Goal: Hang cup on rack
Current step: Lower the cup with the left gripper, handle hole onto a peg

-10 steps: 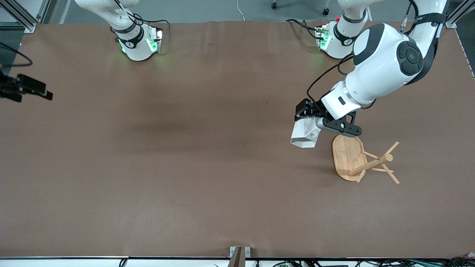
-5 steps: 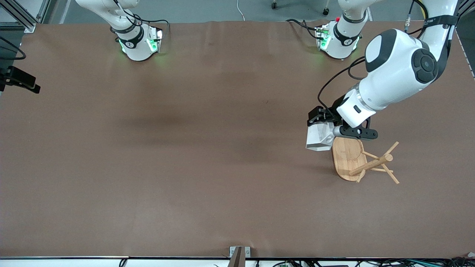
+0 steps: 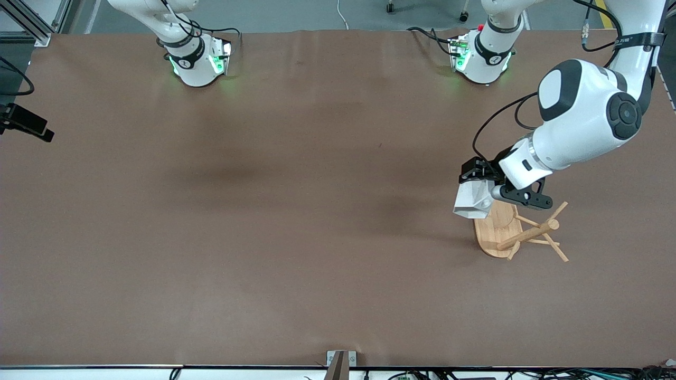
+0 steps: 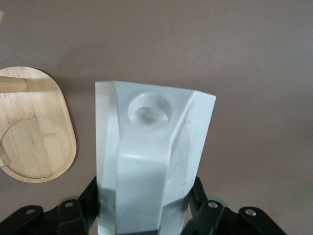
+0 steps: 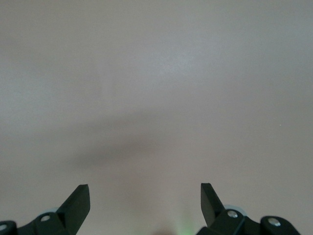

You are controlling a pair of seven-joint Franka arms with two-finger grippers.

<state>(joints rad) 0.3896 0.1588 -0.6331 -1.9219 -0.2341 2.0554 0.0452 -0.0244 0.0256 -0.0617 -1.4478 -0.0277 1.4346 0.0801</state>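
Observation:
The white faceted cup (image 3: 471, 203) is held in my left gripper (image 3: 479, 181), which is shut on its body. The cup hangs in the air over the edge of the rack's oval base, rim pointing away from the wrist. In the left wrist view the cup (image 4: 151, 156) fills the middle between the black fingers (image 4: 80, 208), with its round handle hole (image 4: 149, 108) facing the camera. The bamboo rack (image 3: 496, 232) stands on the table with its post (image 3: 528, 233) and thin pegs. My right gripper (image 5: 145, 196) is open and empty over bare table.
The brown table (image 3: 296, 211) is bare around the rack. A black part of the right arm's hand (image 3: 24, 124) shows at the table's edge at the right arm's end. The rack's base (image 4: 34, 147) lies beside the cup in the left wrist view.
My left gripper has carried the cup toward the left arm's end of the table, to the rack's base. The right hand at the table's edge has shifted slightly.

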